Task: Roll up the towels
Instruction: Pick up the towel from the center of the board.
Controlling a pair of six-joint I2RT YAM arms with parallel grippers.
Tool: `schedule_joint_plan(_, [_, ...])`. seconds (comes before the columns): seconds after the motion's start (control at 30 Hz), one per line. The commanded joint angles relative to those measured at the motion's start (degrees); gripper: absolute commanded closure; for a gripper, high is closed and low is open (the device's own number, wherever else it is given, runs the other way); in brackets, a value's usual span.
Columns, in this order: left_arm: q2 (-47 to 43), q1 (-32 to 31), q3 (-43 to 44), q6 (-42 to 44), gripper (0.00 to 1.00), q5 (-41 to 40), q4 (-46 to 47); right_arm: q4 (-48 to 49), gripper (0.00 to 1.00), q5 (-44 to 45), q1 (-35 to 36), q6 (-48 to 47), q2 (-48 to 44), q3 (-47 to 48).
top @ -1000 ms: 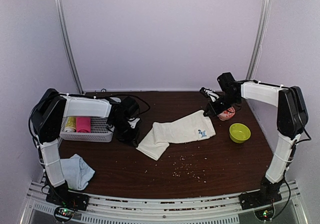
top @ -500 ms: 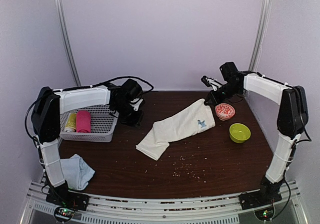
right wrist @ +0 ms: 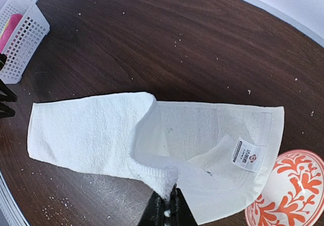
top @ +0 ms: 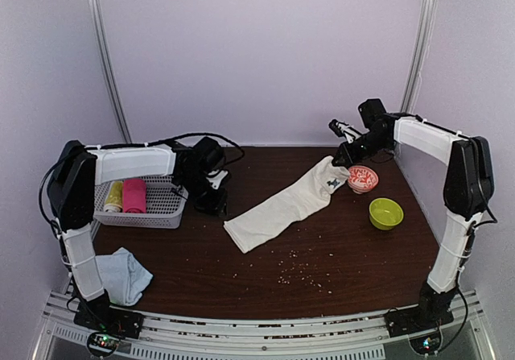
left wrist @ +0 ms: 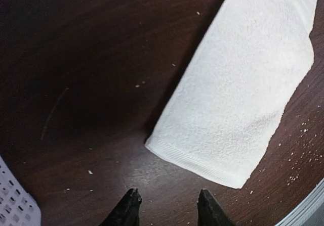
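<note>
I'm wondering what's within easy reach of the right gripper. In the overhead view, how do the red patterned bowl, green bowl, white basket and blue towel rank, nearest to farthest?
From the right gripper, holding the cream towel:
1. red patterned bowl, just beside it.
2. green bowl, front right.
3. white basket, far left.
4. blue towel, front-left corner.
</note>
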Motion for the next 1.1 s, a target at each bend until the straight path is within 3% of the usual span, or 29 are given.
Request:
schedule_joint_plan(0.0, [1.72,-1.28,0.76,-0.38,0.58,0.57,3.97,1.52,0.97,-1.51,0.04,1.07,-3.68,-0.80])
schedule_joint_plan(0.2, [7.48,-1.26,4.32,-0.73,0.59,1.34,2.55,0.86,0.97,-2.76,0.04,1.10,-4.33,-2.50])
schedule_joint_plan(0.4, [9.03,-1.21,5.25,-0.97,0.49,-0.06,1.16,1.57,0.96,-2.70,0.04,0.91,-5.17,-4.10])
schedule_joint_plan(0.5, [9.50,-1.25,4.78,-0.74,0.49,-1.13,0.93,1.51,0.97,-2.89,0.04,1.09,-4.85,-3.90])
schedule_joint_plan(0.9, [11.42,-1.25,7.94,0.04,0.84,0.57,1.00,1.64,0.96,-3.12,0.10,1.42,-4.78,-4.51])
schedule_joint_plan(1.07, [11.32,-1.25,8.01,0.44,0.88,0.70,0.99,2.07,0.96,-2.92,0.12,1.22,-5.07,-5.41])
